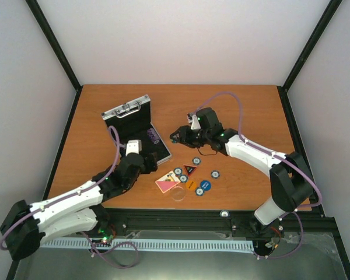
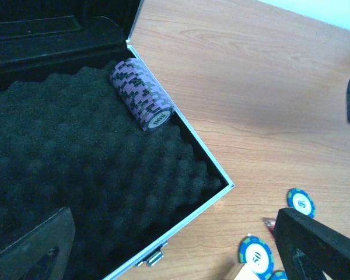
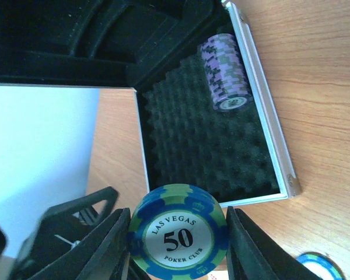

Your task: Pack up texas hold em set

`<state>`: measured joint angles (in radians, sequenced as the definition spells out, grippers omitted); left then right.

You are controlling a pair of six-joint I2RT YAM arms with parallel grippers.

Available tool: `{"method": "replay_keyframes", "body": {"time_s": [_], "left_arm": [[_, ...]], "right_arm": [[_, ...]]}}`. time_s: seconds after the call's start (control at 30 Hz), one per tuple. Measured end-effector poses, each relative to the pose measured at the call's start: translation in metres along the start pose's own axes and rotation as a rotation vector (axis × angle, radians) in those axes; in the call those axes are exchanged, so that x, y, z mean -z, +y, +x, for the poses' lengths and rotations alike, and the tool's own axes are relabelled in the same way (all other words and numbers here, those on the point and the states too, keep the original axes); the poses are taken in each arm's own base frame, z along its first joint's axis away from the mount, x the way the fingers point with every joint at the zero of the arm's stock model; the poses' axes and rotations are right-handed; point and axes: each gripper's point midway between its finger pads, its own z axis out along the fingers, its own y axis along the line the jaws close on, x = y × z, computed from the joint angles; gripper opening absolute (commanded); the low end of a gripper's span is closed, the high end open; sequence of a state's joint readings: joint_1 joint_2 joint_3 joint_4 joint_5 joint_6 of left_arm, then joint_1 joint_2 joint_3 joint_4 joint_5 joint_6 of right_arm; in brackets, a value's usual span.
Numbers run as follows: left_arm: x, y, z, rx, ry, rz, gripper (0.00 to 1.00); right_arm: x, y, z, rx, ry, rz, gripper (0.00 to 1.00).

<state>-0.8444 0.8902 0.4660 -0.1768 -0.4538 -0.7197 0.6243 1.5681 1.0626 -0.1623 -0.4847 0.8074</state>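
Presently clamps right gripper (image 3: 178,234) on a blue-green 50 chip (image 3: 178,240), bottom centre of wrist frame. Holds left gripper (image 2: 175,248) fingers apart, empty, at lower corners of its frame. Shows open case (image 1: 126,111) left of centre in top view, purple chip stack (image 2: 141,93) on its foam. Notes loose chips (image 1: 196,161), pink deck (image 1: 165,185) lower centre.

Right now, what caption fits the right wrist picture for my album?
Right arm's fingers pinch a blue-green 50 chip near the open case, purple chip stack lying on its foam.
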Motion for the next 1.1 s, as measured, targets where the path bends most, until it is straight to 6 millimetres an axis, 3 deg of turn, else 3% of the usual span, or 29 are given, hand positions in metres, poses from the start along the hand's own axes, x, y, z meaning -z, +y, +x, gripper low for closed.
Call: {"method": "replay_keyframes", "body": {"time_s": [0.23,0.4,0.73,1.1], "left_arm": [[-0.02,-0.015,0.002,-0.065,-0.023,0.026,1.0],[-0.019,-0.031,-0.011,-0.083,-0.094,0.106,1.0],[-0.021,-0.047,-0.003,-0.101,-0.117,0.231,1.0],[-0.016,-0.059,-0.013,-0.075,-0.158,0.292,1.0]], "right_arm": [[-0.002,0.011,-0.001,-0.032,-0.008,-0.037,0.12],[-0.007,0.013,0.003,-0.053,0.01,-0.048,0.12],[-0.013,0.019,0.003,-0.056,0.023,-0.06,0.13],[-0.023,0.025,0.004,-0.055,0.037,-0.071,0.13]]}}
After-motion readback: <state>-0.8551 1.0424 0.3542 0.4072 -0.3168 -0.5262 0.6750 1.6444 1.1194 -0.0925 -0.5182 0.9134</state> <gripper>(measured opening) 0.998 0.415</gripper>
